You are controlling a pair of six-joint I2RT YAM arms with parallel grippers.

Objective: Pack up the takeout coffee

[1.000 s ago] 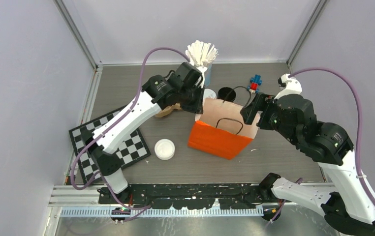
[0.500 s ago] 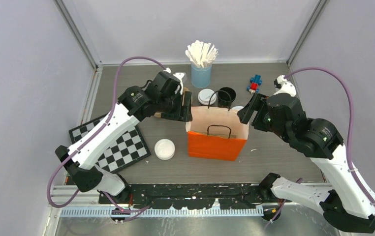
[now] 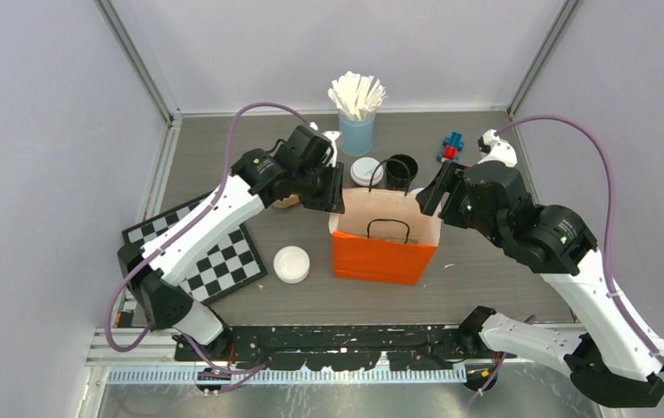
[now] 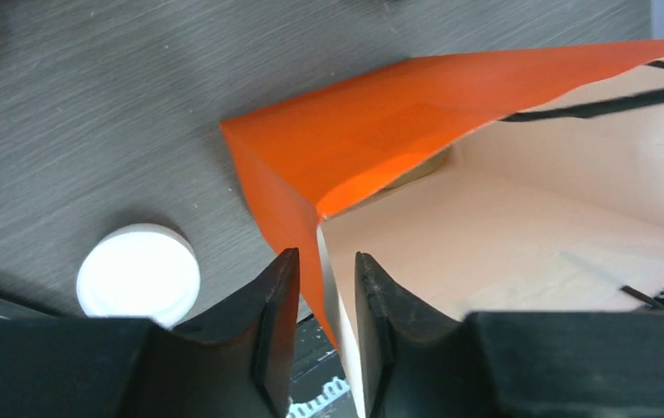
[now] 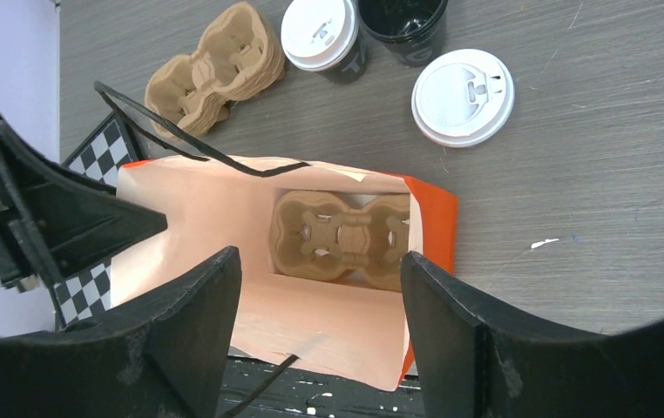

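From above, the orange bag (image 3: 387,252) stands open between my arms. The lidded coffee cup (image 3: 366,171) and the open black cup (image 3: 401,165) sit behind it, unpacked.

At my left wrist, my left gripper (image 4: 324,261) straddles the bag's corner wall, jaws apart and not pinching it.

At my right wrist, my right gripper (image 5: 320,261) is spread wide and empty over the bag's mouth. A cardboard carrier (image 5: 337,237) lies inside, and a loose lid (image 5: 464,96) lies outside. I judge the open cup needs its lid, and both cups are yet to go in.
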